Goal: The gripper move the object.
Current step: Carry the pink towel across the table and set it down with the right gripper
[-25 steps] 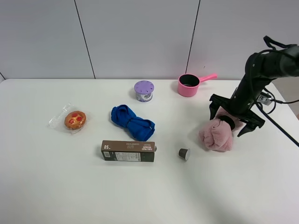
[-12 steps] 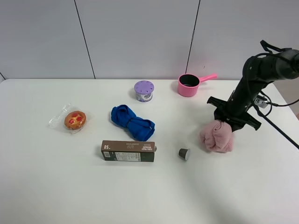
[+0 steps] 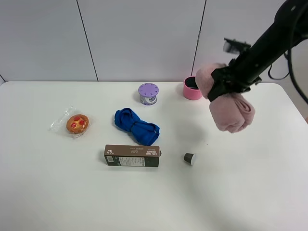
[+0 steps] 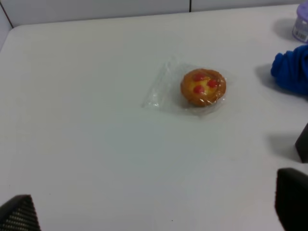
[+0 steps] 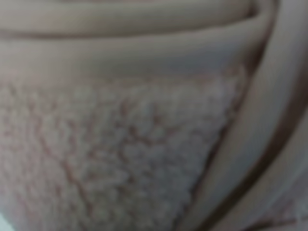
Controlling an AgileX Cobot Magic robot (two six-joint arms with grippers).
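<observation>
A rolled pink towel (image 3: 232, 112) hangs in the air above the table's right side, in front of the pink pot (image 3: 190, 90). My right gripper (image 3: 225, 83) is shut around its middle, with the arm reaching in from the upper right. The towel's fuzzy fabric (image 5: 120, 144) fills the right wrist view and hides the fingers there. My left gripper (image 4: 155, 204) is open and empty; its dark fingertips (image 4: 291, 197) show at the picture's corners, above bare table near a wrapped tart (image 4: 202, 87). It does not show in the exterior view.
On the white table (image 3: 240, 192) lie a wrapped tart (image 3: 77, 123), a blue cloth (image 3: 136, 126), a purple jar (image 3: 148, 93), a brown box (image 3: 132, 156) and a small coffee capsule (image 3: 189, 158). The blue cloth (image 4: 291, 67) also shows in the left wrist view.
My right gripper closed on the pink towel and lifted it off the table, up and slightly back toward the pink pot. Nothing else moved.
</observation>
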